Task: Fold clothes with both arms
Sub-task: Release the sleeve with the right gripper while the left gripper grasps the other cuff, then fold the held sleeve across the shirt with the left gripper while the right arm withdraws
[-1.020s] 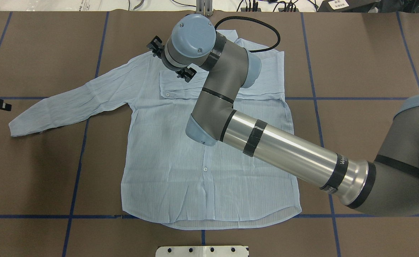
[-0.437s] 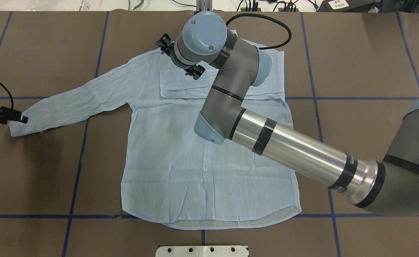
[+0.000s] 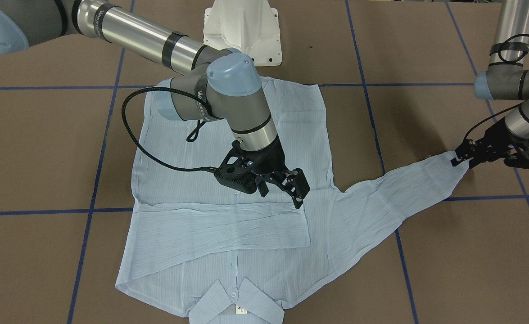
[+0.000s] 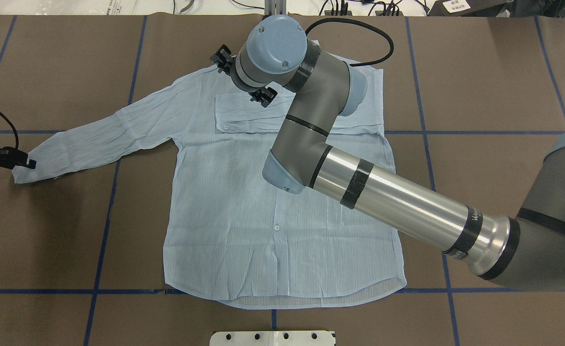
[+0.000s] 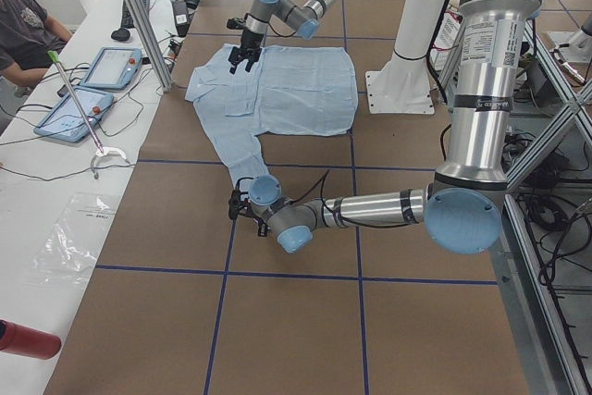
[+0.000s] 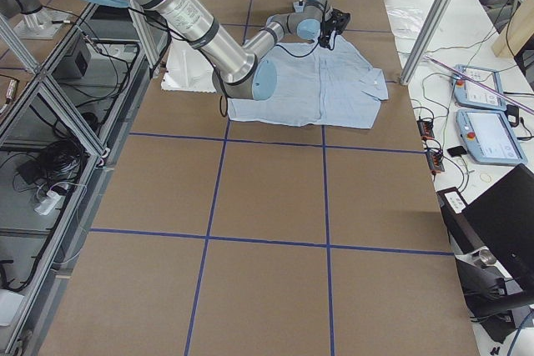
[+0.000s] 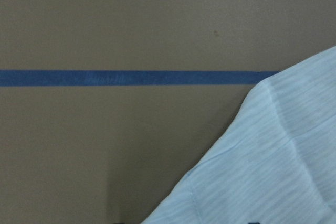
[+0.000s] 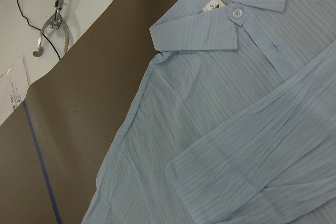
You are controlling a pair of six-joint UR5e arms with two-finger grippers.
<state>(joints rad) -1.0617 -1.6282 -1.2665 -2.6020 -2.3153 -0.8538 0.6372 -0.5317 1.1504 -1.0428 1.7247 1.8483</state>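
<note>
The light-blue shirt (image 4: 244,216) lies flat and buttoned on the brown table, collar at the far side (image 3: 237,306). One sleeve is folded across the chest (image 3: 219,225). The other sleeve stretches out to my left (image 4: 94,134). My right gripper (image 3: 281,197) is open and empty, hovering well above the folded sleeve's cuff end; in the overhead view (image 4: 242,76) the wrist hides most of it. My left gripper (image 4: 25,163) is at the outstretched cuff (image 3: 449,168), its tips touching the cuff's end. It is partly open and closing. The left wrist view shows the cuff's corner (image 7: 273,161).
Blue tape lines (image 4: 104,230) divide the table into squares. The white pedestal base (image 3: 241,31) stands just behind the shirt's hem. A black cable (image 3: 129,135) loops from my right wrist over the shirt. Teach pendants (image 5: 111,67) lie on the side bench.
My left gripper has come in from the left edge and down to the end of the outstretched cuff, and is now closing. My right wrist has shifted slightly to the right above the chest.
</note>
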